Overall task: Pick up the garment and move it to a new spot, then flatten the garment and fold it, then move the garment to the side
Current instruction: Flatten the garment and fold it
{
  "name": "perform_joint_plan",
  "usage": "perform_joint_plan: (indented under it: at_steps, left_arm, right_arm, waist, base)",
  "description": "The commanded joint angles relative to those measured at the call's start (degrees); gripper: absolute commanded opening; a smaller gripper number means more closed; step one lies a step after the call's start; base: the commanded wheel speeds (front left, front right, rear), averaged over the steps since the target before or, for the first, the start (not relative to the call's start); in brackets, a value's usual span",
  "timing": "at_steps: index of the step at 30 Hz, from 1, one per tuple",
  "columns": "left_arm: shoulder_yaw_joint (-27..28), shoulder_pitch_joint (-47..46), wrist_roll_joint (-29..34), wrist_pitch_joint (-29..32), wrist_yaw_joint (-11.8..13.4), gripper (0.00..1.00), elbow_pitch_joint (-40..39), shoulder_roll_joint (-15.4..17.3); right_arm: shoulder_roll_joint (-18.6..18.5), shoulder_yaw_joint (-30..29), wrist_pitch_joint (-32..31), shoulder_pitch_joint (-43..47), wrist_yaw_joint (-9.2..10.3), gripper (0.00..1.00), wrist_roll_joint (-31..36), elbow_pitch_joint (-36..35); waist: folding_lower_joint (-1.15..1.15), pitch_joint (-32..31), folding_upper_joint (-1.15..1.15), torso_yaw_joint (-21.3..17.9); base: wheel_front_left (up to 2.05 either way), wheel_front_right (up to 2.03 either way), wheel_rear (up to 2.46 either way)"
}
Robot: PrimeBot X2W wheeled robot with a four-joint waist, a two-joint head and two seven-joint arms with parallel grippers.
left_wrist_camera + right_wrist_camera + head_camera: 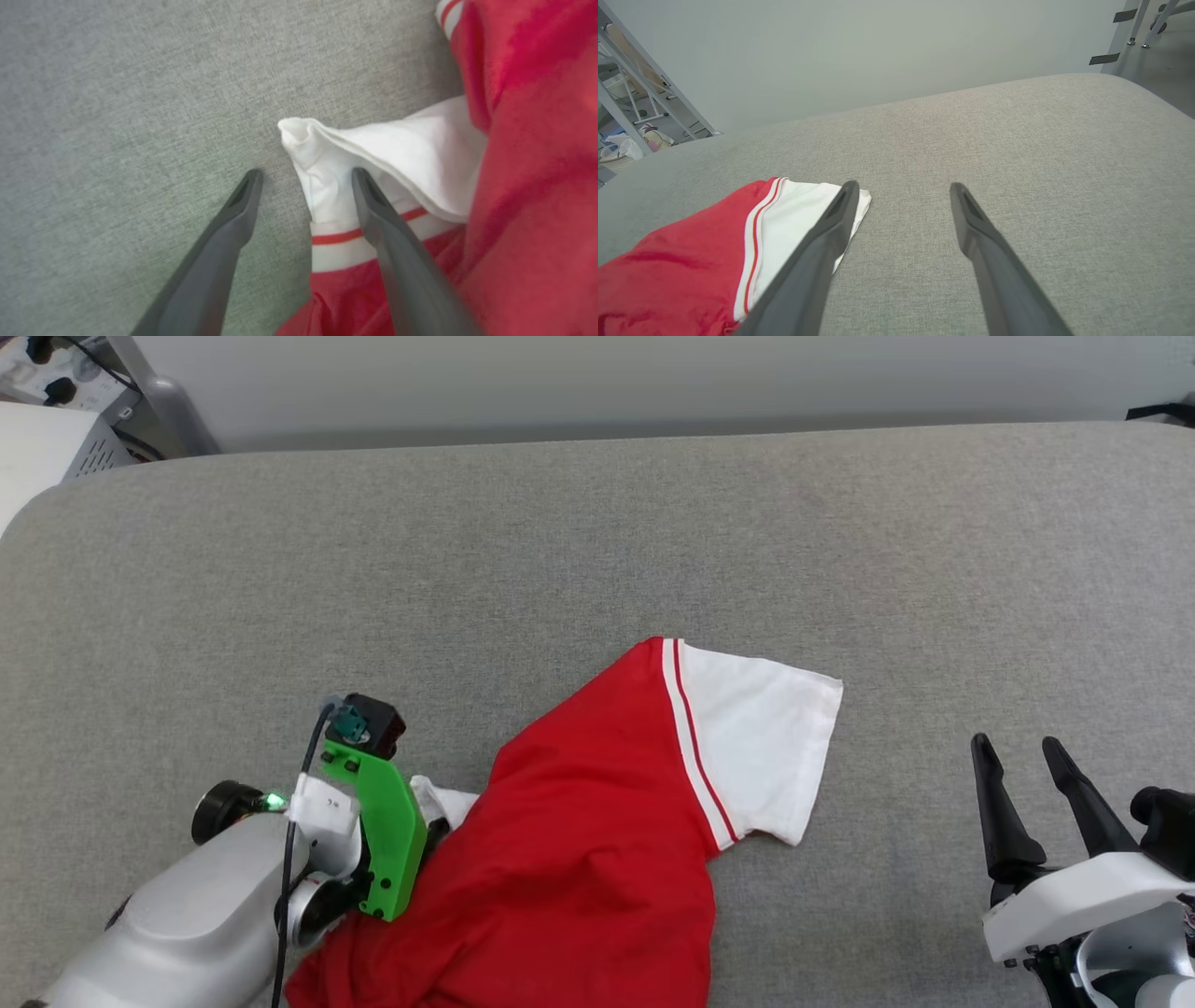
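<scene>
The garment (579, 859) lay on the grey fabric-covered bench (597, 541), at its near edge and slightly left of the middle in the head view. Its plain red side faced up, and the cloth ran out of that view at the bottom. One white sleeve (761, 747), bordered by a white-and-red striped seam, spread flat toward the far right of the red body. The other sleeve (373, 154) was crumpled at the garment's left edge, folded over itself with its striped trim showing.

The left end effector (307, 173) stood with its two dark fingers spread wide, pointing down at that crumpled sleeve. One finger (233, 224) was over bare grey fabric just beside the cloth, while the other (387, 233) lay across the white sleeve and its red stripe. Nothing was gripped, and whether the fingers touched the cloth could not be told. In the head view the left wrist's green bracket (387, 831) hid these fingers, at the garment's left edge.

The right end effector (1016, 741) was also wide open and held nothing. It sat at the lower right over bare bench, well apart from the garment, fingers pointing toward the far edge.
</scene>
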State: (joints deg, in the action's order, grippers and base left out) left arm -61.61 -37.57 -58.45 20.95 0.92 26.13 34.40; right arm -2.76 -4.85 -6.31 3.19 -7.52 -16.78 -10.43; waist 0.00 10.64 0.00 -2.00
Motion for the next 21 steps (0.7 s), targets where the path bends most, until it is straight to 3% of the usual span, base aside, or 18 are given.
perform_joint_plan:
  at_steps: [1, 5, 6, 7, 12, 21]
  left_arm:
    - [-1.33, -0.93, 0.89, 1.17, -1.09, 1.00, 1.22, -1.17]
    - [-5.58, -0.84, 1.32, 7.64, -3.74, 1.00, 5.83, -3.70]
    - [-6.28, -0.85, 1.30, 8.53, -4.50, 0.38, 6.48, -4.35]
    - [-6.82, -1.48, 2.32, 6.89, -5.38, 0.00, 7.51, -5.79]
    - [-3.89, -3.71, 5.11, -3.20, -2.39, 0.00, 8.34, -6.55]
    - [7.43, -3.18, 4.96, -21.57, 10.23, 0.00, 2.33, -0.67]
  right_arm:
    - [-0.11, 0.03, 0.24, -0.85, 0.03, 1.00, -0.21, 0.17]
    - [-0.11, 0.18, 0.26, -1.00, 0.03, 1.00, -0.33, 0.48]
    - [-0.11, 0.30, 0.23, -1.06, 0.03, 1.00, -0.35, 0.55]
    - [-0.11, 0.19, 0.28, -1.11, 0.03, 1.00, -0.43, 0.64]
    - [-0.11, -0.36, 0.26, -0.97, 0.03, 1.00, -0.58, 1.24]
    - [-0.11, -0.96, 0.06, -0.37, 0.03, 1.00, -0.82, 1.65]
  waist:
    - [0.00, 0.82, 0.00, -0.73]
    - [0.00, 1.01, 0.00, -1.10]
    - [0.00, 1.02, 0.00, -1.22]
    - [0.00, 1.08, 0.00, -1.16]
    - [0.00, 0.77, 0.00, -0.41]
    - [0.00, -1.04, 0.00, 1.05]
  base:
    - [0.00, 0.00, 0.00]
    - [0.00, 0.00, 0.00]
    - [0.00, 0.00, 0.00]
    - [0.00, 0.00, 0.00]
    - [0.00, 0.00, 0.00]
    - [0.00, 0.00, 0.00]
